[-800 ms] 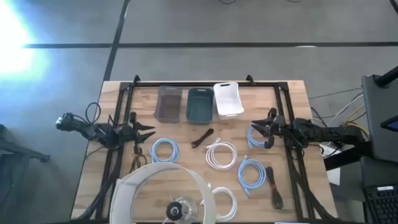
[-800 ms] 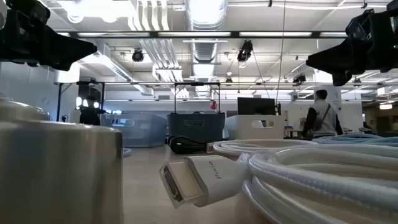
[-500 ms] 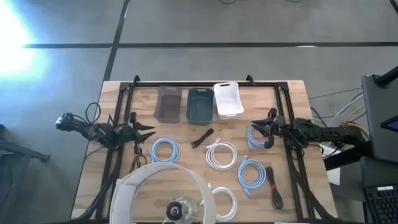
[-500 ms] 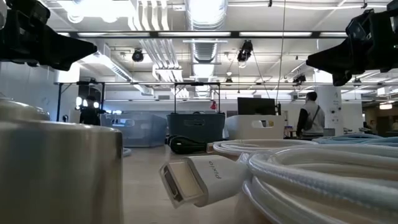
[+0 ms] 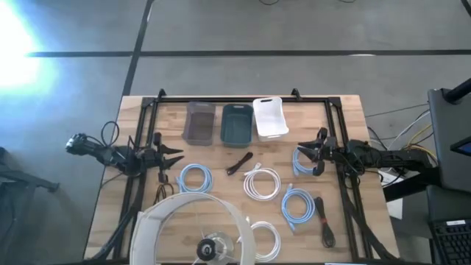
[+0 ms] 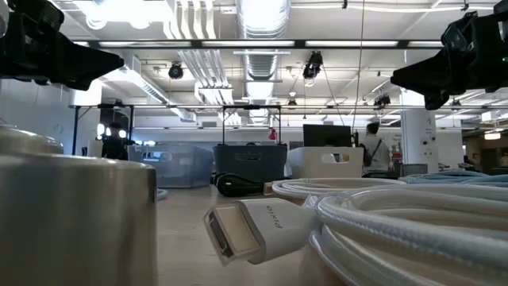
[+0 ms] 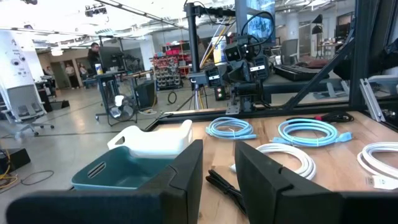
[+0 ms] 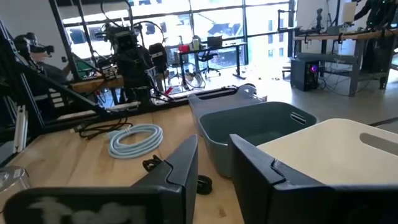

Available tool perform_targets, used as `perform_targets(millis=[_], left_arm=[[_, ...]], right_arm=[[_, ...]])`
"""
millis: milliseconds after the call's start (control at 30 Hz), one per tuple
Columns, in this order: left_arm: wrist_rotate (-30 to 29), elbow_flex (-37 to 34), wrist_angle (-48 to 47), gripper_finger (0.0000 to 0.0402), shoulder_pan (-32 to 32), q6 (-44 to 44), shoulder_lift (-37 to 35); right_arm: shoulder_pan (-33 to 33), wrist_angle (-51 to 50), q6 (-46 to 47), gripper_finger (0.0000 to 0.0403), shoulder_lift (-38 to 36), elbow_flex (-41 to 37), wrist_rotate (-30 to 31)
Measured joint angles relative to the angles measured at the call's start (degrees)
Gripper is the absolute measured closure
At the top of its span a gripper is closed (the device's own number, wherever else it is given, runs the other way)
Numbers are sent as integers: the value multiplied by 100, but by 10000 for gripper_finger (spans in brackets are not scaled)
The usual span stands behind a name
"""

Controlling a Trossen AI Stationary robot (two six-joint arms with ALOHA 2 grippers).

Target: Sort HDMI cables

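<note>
Left gripper point(image 5: 176, 157) hovers at the table's left edge, fingers point(image 7: 180, 180) slightly parted with a narrow gap, nothing between them. Right gripper point(image 5: 303, 156) hovers at the right edge in mirror pose, fingers point(image 8: 180, 171) likewise a little apart and holding nothing. Both point inward toward the table's middle. Directly under the right gripper's tips lies a light blue cable coil point(image 5: 304, 159). Near the left gripper: a small black cable bundle point(image 5: 163, 190) just toward the front edge, and a light blue coil point(image 5: 196, 177) beside it. Centre of the wooden table point(image 5: 346, 110): a short black cable point(image 5: 238, 163) and a white coil point(image 5: 262, 182) side by side, not touching. Right front: another light blue coil point(image 5: 298, 205) with a long black cable point(image 5: 324, 225) next to it. Front edge: a second white coil point(image 5: 266, 240), partly covered by a round white lamp-like fixture point(image 5: 193, 230); its plug point(image 6: 238, 229) fills the low view. Along the back edge, three bins in a row: clear grey bin point(image 5: 199, 122), teal bin point(image 5: 237, 123), white bin point(image 5: 269, 118), no cables seen in them. A person point(image 6: 371, 147) stands far off in the room.
</note>
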Motion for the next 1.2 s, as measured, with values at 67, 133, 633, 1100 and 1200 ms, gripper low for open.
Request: perform_targets(millis=[67,133,633,1100,1200], left_arm=[[0,0,-2,305,0,1,0],[0,0,0,305,0,0,0],[0,0,0,305,1,2,2],[-2,0,-1,305,1,1,-1],[0,0,0,305,0,1,0]], right_arm=[[0,1,0,320,0,1,0],[1,1,0,323,0,2,0],[0,1,0,326,2,0,0],[1,1,0,324,7,0,0],[-1,-1,0,329,7,0,0]])
